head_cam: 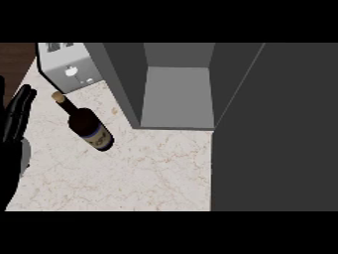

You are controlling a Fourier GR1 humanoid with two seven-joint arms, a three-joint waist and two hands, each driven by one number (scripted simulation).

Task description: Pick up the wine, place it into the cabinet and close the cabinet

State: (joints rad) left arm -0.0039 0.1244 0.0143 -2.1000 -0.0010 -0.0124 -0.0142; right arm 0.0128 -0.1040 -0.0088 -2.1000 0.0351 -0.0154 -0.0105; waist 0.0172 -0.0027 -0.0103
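Dark glass wine bottle (pixel 89 126) on marble counter (pixel 142 168), front-left of open cabinet (pixel 175 94).
Cork points up; left hand (pixel 2 134) just left of bottle, fingers straight, holding nothing.

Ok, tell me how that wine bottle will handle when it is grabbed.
The wine bottle looks tall and narrow with a slim corked neck, so a nudge up high would probably tip it. Its round body would likely roll on the marble counter. The dark, glass-like surface may be slippery and fragile.
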